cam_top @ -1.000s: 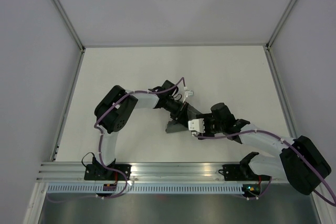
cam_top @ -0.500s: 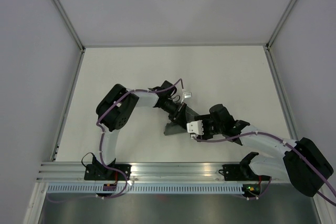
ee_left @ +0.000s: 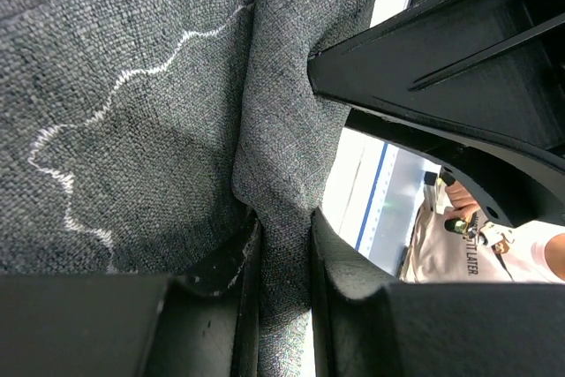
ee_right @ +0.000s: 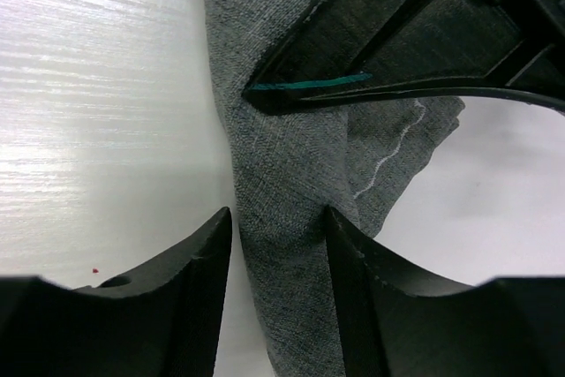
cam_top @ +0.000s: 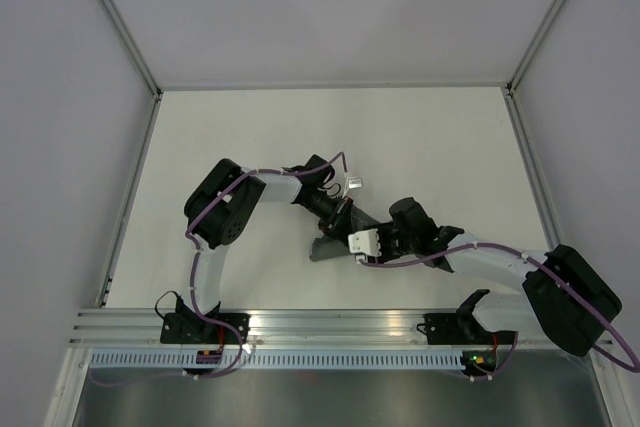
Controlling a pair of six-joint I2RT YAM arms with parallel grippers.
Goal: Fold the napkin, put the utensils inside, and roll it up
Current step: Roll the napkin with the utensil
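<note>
Seen only from the wrists: napkin (ee_left: 132, 130) fold pinched tight in left gripper (ee_left: 281, 222), right gripper (ee_right: 275, 227) half-open astride it; overhead, mostly hidden under arms.

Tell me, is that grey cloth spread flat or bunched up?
Bunched up: the napkin shows as a small dark wedge from above, and the left gripper pinches a fold of it.

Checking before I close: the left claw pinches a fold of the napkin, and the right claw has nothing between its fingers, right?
Not quite. The left claw does pinch a fold of the napkin, but the right claw is not empty: the right wrist view shows the napkin running between its open fingers.
</note>
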